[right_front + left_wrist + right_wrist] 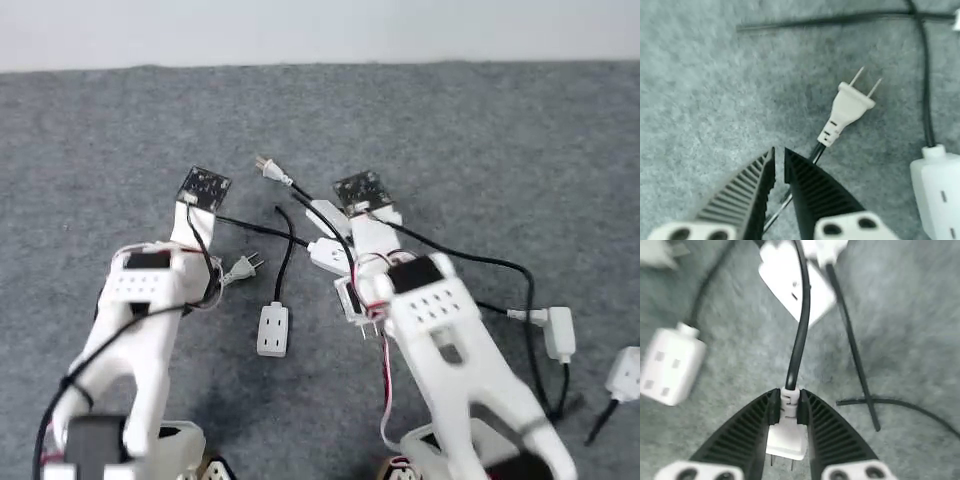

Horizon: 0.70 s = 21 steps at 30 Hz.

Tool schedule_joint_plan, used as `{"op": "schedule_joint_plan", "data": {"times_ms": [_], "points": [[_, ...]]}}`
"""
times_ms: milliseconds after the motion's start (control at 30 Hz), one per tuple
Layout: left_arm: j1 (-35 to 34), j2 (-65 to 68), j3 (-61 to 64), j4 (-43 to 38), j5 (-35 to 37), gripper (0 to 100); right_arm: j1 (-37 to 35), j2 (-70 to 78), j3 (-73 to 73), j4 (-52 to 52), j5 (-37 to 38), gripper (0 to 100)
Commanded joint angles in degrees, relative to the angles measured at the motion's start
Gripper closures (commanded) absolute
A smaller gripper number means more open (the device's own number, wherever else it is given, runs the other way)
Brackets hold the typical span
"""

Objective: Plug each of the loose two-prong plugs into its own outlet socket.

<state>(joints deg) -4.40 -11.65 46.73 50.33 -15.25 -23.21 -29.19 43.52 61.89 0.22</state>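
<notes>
My right gripper [786,405] is shut on a white two-prong plug [786,437], whose prongs point back toward the wrist. Its black cord [799,335] runs away over a white outlet socket [795,285] just beyond the fingertips. In the high view this held plug [352,300] sits under the right arm, near that socket [328,256]. My left gripper [779,162] is slightly open just above the carpet, over the cord of a second white plug [849,106] lying flat a little ahead. That plug [243,266] lies beside the left arm. A white socket block [273,330] lies between the arms.
A third plug [268,170] lies farther back on the grey carpet. Two white plug adapters [557,332] [625,373] sit at the right. Black cords [500,265] cross the middle and right. The socket block [940,195] lies close beside the left gripper.
</notes>
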Motion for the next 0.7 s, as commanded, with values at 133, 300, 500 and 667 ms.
{"op": "schedule_joint_plan", "data": {"times_ms": [133, 300, 500, 667], "points": [[-0.18, 8.97, -10.68, 8.18, -3.25, 98, -9.10, -18.77, -3.08, 1.27, 0.18, 99.0], [-0.09, 8.97, -10.68, 8.26, -3.25, 98, -11.30, -21.58, -3.08, -0.57, -1.05, 99.0], [3.16, 8.79, -9.01, 9.67, -8.53, 98, -17.10, -21.49, -0.79, -4.35, -2.20, 99.0], [7.03, 3.25, -2.86, 9.05, -13.98, 98, -17.98, -21.49, 4.04, -9.45, -2.37, 99.0]]}}
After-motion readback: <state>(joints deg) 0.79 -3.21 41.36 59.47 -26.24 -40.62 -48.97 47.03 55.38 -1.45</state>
